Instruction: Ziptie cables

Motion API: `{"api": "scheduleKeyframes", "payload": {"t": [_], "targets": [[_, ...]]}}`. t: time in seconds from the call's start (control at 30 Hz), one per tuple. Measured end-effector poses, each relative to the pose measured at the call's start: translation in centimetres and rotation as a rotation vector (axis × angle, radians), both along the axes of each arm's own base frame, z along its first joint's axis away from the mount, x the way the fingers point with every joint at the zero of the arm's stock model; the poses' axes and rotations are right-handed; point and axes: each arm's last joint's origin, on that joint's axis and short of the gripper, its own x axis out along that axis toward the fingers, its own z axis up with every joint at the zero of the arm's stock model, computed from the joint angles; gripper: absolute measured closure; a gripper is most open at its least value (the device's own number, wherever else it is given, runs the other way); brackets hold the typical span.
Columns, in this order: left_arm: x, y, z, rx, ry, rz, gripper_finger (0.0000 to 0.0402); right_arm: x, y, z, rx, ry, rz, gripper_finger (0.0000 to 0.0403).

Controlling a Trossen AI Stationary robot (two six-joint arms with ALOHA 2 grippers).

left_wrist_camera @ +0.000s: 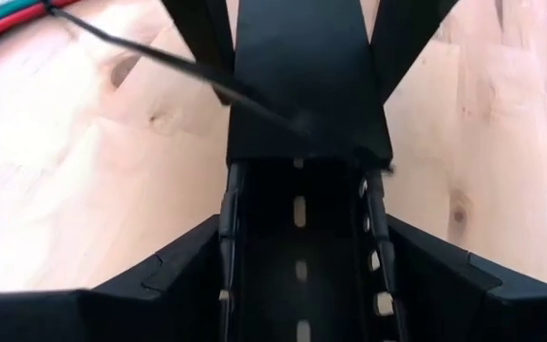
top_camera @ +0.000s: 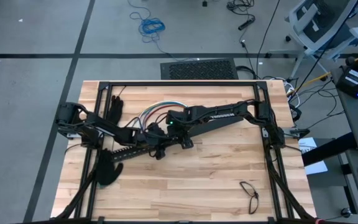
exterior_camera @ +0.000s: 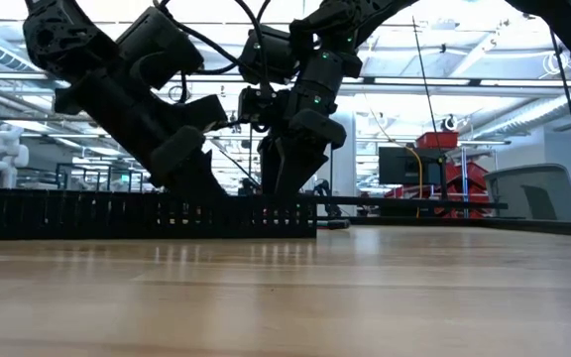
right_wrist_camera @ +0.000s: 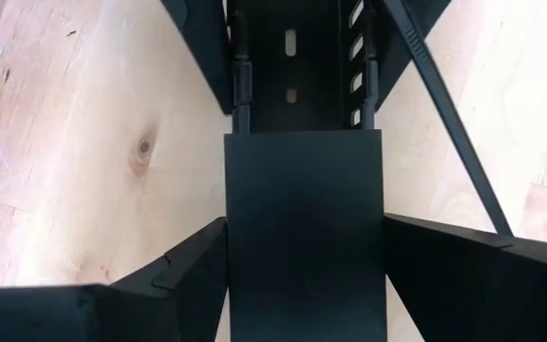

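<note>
The cables [top_camera: 157,109], a loop of red, blue and white wires, lie on the table behind both grippers and show again in the left wrist view as cables [left_wrist_camera: 3,19]. A thin dark ziptie [left_wrist_camera: 179,66] slants across a long black slotted bar [top_camera: 123,151]; the right wrist view shows the same ziptie [right_wrist_camera: 444,114]. My left gripper [top_camera: 143,137] and right gripper [top_camera: 179,134] face each other over the bar near the table's middle, each shut on it. My left gripper clasps the bar's open slotted channel [left_wrist_camera: 297,218] between its two fingers, one on each side wall. It comes slanting down from the table's left, fingers [left_wrist_camera: 183,280] along the bar. In the low view the bar [exterior_camera: 87,213] lies along the table. My right gripper holds the bar's smooth flat cover part [right_wrist_camera: 302,218] between its two fingers, one against each long edge. It comes steeply from above, from the table's right. The ziptie's end reaches one finger [right_wrist_camera: 501,256]; whether they touch I cannot tell.
Black gloves lie at the far left [top_camera: 114,107] and near left [top_camera: 107,171] of the table. Eyeglasses [top_camera: 250,196] sit near the front right. A black frame [top_camera: 185,83] borders the wooden tabletop. Bare wood spreads across the front middle.
</note>
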Motion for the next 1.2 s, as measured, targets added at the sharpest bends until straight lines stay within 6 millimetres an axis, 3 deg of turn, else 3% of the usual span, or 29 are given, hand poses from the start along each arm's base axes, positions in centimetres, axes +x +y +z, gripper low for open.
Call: {"api": "scheduleKeyframes", "payload": {"t": [0.23,1.2], "targets": [[-0.8,0.1,1.4,0.017,0.011,0.014,0.0142,0.0,0.0,0.0,-0.004,-0.001,-0.002,0.0158],[-0.6,0.1,0.9,0.025,0.004,0.034,0.0142,0.2,-0.1,0.0,0.006,-0.015,-0.042,0.0158]]}}
